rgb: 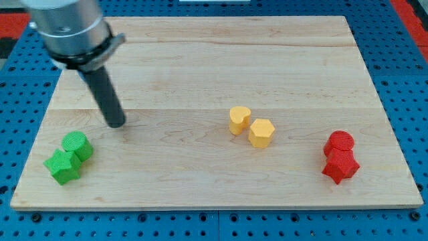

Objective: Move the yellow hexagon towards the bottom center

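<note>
Pale wooden bench point(200, 53) lying on a blue pegboard surface point(408, 100), seen from above and slightly front.

Far left, near the view's bottom: green star-shaped block point(63, 167) touching a green round-topped block point(77, 145) just above and to its right.

Above those, dark straight rod point(103, 94) slanting down from a grey cylindrical arm housing point(67, 27) at the view's top left. My tip point(116, 124) down on the bench, just above and right of the green pair, apart from them, touching no block. No jaws on this rig, just the rod, so no apart/together state to give.

Right of centre: yellow heart-shaped block point(239, 120) and yellow hexagon block point(261, 132), side by side, touching or nearly so; hexagon the lower-right one. Hexagon sitting around mid-height of the bench, right of the middle, well apart from my tip.

Far right: red round-topped block point(342, 142) stacked in the view directly above a red star-like block point(341, 166), touching, close to the bench's right edge.
</note>
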You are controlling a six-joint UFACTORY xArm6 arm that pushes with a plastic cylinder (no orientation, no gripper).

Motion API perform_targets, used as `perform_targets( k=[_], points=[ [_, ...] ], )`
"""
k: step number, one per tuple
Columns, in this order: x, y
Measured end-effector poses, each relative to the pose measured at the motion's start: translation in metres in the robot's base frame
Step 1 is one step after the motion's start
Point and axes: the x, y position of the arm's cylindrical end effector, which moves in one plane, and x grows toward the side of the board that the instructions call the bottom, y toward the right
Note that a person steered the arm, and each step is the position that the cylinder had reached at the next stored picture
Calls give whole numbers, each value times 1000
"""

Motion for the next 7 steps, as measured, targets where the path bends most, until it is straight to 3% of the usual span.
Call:
perform_targets(
  k=[1,2,4,5,6,7],
  points=[
    [13,67],
    [24,91],
    [-20,95],
    [-59,128],
    [-69,176],
    [-37,214]
  ],
)
